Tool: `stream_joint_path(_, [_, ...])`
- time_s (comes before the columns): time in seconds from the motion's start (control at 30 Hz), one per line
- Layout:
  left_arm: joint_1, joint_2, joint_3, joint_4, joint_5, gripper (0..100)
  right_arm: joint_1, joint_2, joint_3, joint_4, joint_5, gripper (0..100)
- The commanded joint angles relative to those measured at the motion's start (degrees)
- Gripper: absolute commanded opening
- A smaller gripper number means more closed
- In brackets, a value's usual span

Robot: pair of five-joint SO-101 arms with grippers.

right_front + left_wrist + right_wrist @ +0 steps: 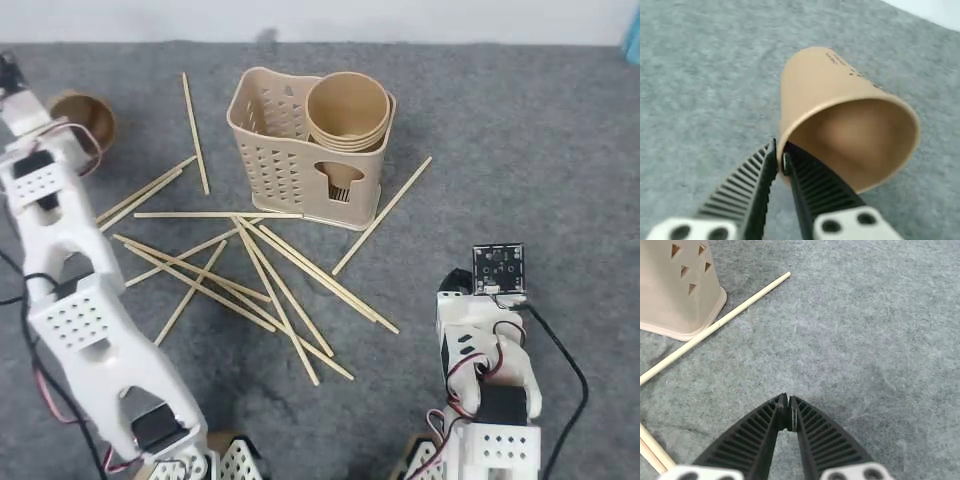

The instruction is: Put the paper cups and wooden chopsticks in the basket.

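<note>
step: grabbing the loose paper cup, upper left of the high view;
left fingers: clamped on its rim;
right fingers: pinched together, nothing in them;
next: probably set it down on the carpet; chopsticks wait mid-frame

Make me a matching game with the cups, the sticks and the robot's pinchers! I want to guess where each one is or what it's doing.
Things:
1. lone paper cup
2. stack of paper cups
3. wooden chopsticks
4. right arm's jaws

Places or states:
A. scattered on the grey carpet
B. shut, with nothing between them
C. inside the basket
D. pinched at the rim by the left arm's jaws

Pairs: 1-D, 2-C, 3-A, 4-B.
</note>
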Motion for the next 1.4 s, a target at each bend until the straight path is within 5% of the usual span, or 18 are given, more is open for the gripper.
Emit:
stream_joint_path(0.0, [-1.1, -3.3, -6.4, 8.2, 1.3, 1, -0.3, -0.8, 1.1, 0.1, 1.2, 0.9])
stream_joint_path(0.33, [-2.6, -4.5, -26.8, 44.4, 20.0, 1, -0.4, -0.8, 1.1, 0.2, 1.2, 0.9])
stream_joint_path(0.6, [-7.5, -4.3, -33.5, 57.0, 30.5, 1, -0.4, -0.8, 1.1, 0.3, 1.2, 0.9])
stream_joint_path(0.83, [-14.0, -4.2, -29.8, 57.4, 29.9, 2, -0.4, -0.8, 1.1, 0.3, 1.2, 0.9])
stream_joint_path(1.1, [-21.0, -4.9, -29.5, 61.5, 22.6, 20, -0.4, -0.8, 1.1, 0.3, 1.2, 0.9])
stream_joint_path(1.37, [-28.3, -6.5, -43.0, 63.4, 13.1, 20, -0.4, -0.8, 1.1, 1.4, 1.2, 0.9])
